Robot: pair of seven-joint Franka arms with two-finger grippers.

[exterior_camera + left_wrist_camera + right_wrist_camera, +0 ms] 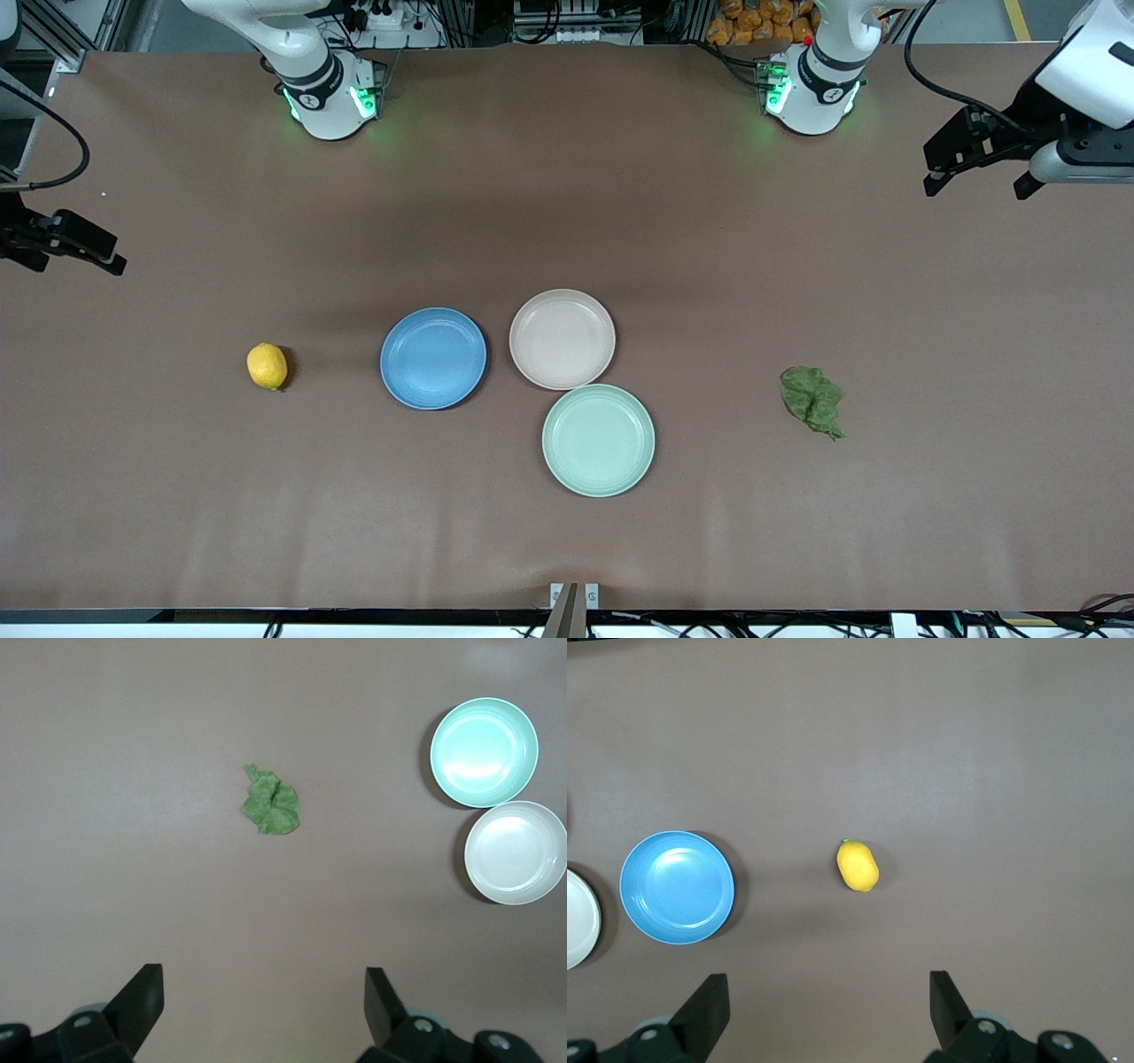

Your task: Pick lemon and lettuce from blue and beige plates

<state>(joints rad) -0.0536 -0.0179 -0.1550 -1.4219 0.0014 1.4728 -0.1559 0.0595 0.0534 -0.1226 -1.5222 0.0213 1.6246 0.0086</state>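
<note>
Nearest the camera I see the green plate (pixel 598 439), low in the centre of the frame, empty like the blue plate (pixel 433 358) and beige plate (pixel 562 338) just above it. My left gripper (pixel 952 168) hangs in the upper right corner of the frame with its fingers spread wide and holding nothing; my right gripper (pixel 66 244) hangs at the frame's left edge, equally wide and empty. Neither is over anything. The lemon (pixel 267 366) sits on the bare table in the lower left of the frame, not on any plate, its long axis running roughly up and down the frame. The lettuce (pixel 811 400) lies crumpled on the table at lower right. I judge the right arm better placed for the lemon, the left for the lettuce.
</note>
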